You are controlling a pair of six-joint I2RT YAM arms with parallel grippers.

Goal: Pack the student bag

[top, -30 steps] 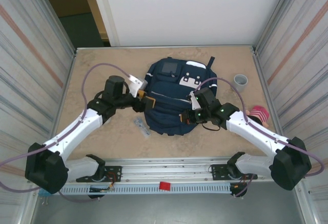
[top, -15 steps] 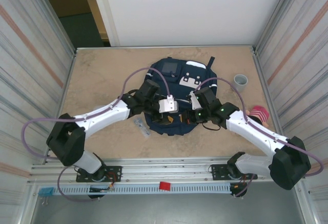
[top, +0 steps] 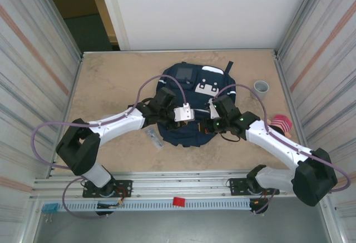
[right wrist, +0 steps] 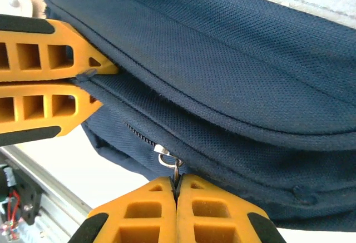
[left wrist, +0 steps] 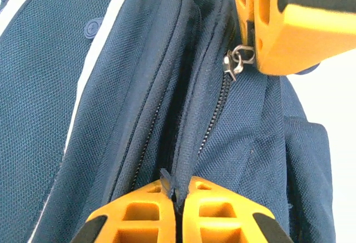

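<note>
Navy blue cloth with white stripes makes up the student bag (top: 186,90). It lies flat in the middle of the tan table (top: 105,82), with a small grey window (top: 184,74) at its far end. The left gripper (left wrist: 177,196) is pinched tight on a fold of the bag's cloth by the zipper, near the bag's near edge. Just to its right, the right gripper (right wrist: 177,186) is squeezed closed on the little metal zipper pull (right wrist: 165,155).

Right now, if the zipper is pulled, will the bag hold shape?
Probably floppy: the bag folds softly where the left gripper pinches it. It likely slides unless braced, with the right gripper shut on the zipper pull.
</note>
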